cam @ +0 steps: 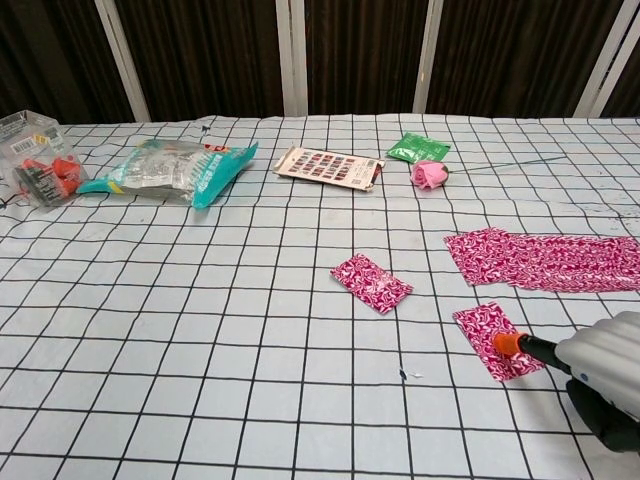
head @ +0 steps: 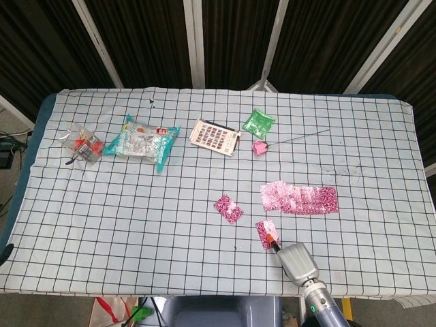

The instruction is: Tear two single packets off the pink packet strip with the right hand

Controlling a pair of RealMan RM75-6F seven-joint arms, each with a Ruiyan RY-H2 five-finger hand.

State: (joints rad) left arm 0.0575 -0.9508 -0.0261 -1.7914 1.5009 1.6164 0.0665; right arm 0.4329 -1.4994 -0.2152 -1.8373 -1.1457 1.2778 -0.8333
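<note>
The pink packet strip (head: 300, 199) (cam: 550, 262) lies flat at the right of the checked cloth. One torn-off pink packet (head: 228, 208) (cam: 371, 282) lies alone to its left. A second single packet (head: 265, 229) (cam: 478, 324) lies just in front of the strip, apart from it. My right hand (head: 294, 257) (cam: 605, 365) is at the near right edge. Its orange fingertip (head: 272, 240) (cam: 503, 345) presses on the near end of that second packet, which stays flat on the cloth. No other finger reaches the packet. My left hand does not show in either view.
At the back lie a green sachet (head: 258, 122), a small pink flower on a thin stem (head: 259, 147), a printed card (head: 214, 137), a teal-edged clear bag (head: 142, 142) and a clear box with red parts (head: 81, 144). The table's front edge (head: 204, 294) runs close to my hand.
</note>
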